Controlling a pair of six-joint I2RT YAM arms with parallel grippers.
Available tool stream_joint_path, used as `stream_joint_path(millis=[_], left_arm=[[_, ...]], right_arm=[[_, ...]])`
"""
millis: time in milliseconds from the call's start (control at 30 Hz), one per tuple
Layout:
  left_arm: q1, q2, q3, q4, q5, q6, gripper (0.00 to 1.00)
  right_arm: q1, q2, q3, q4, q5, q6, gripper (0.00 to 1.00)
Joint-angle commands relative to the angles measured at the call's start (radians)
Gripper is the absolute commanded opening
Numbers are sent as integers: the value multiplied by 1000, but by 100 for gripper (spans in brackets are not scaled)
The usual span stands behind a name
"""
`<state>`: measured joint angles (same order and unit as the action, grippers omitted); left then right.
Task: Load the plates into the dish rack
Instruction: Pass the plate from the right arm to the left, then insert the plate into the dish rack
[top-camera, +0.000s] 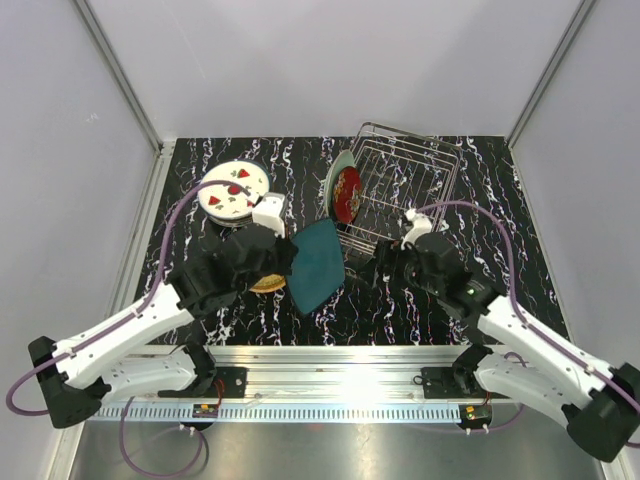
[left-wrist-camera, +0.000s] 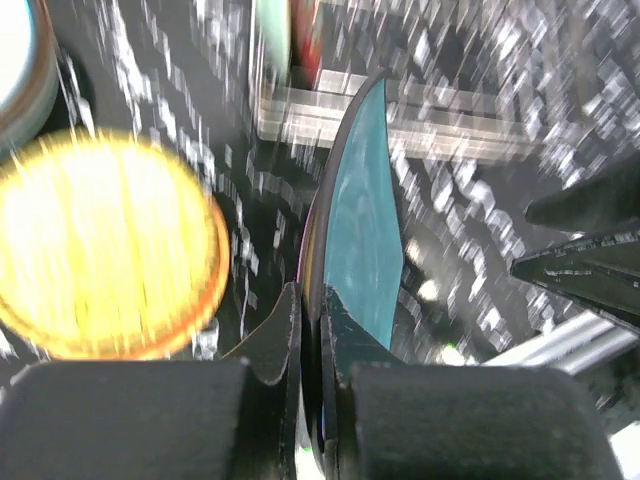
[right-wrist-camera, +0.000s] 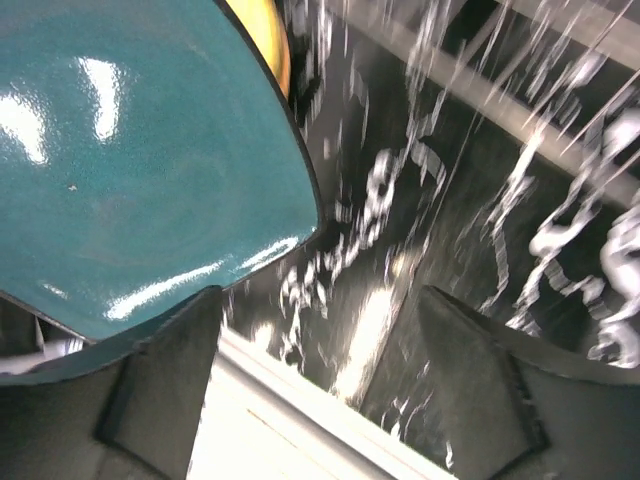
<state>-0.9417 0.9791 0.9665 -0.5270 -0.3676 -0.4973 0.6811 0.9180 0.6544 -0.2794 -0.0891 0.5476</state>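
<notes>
1. Near the middle of the black marbled table (top-camera: 500, 170), the left gripper (top-camera: 291, 258) is clamped tight on the rim of the dark teal plate (top-camera: 318, 265). It holds the plate tilted on edge above the tabletop.
2. The right gripper (top-camera: 383, 262) sits just to the right of that plate, jaws spread wide with nothing between them. In its wrist view the plate's edge is close to one finger; whether they touch cannot be told.
3. The dish rack (top-camera: 410, 180) stands at the back right of the table. A mint-green plate (top-camera: 338, 172) and a red plate (top-camera: 347, 195) stand upright at its left end.
4. An orange plate (top-camera: 268, 285) lies flat on the table under the left arm.
5. A white strawberry plate (top-camera: 233, 188) lies flat at the back left, well apart from the rack.
</notes>
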Motion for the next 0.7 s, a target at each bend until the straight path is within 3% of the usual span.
stream_joint_path(millis=[0, 67, 267, 300, 400, 633, 667], left_arm=[[-2, 30, 182, 143, -56, 97, 0], [-2, 67, 271, 145, -74, 149, 0], [-2, 297, 552, 144, -140, 319, 0], [-2, 326, 614, 147, -154, 338, 0], [-2, 446, 708, 153, -201, 411, 0], [1, 667, 909, 182, -298, 490, 0], [1, 715, 928, 186, -312, 514, 0]], right_arm=[[-6, -77, 118, -96, 195, -70, 83], [-6, -100, 145, -122, 280, -86, 77], [-6, -126, 189, -145, 420, -117, 30], [-6, -143, 179, -144, 431, -110, 15], [-8, -166, 148, -135, 465, -115, 3], [-9, -197, 110, -130, 557, -129, 0], [-9, -196, 110, -129, 568, -129, 13]])
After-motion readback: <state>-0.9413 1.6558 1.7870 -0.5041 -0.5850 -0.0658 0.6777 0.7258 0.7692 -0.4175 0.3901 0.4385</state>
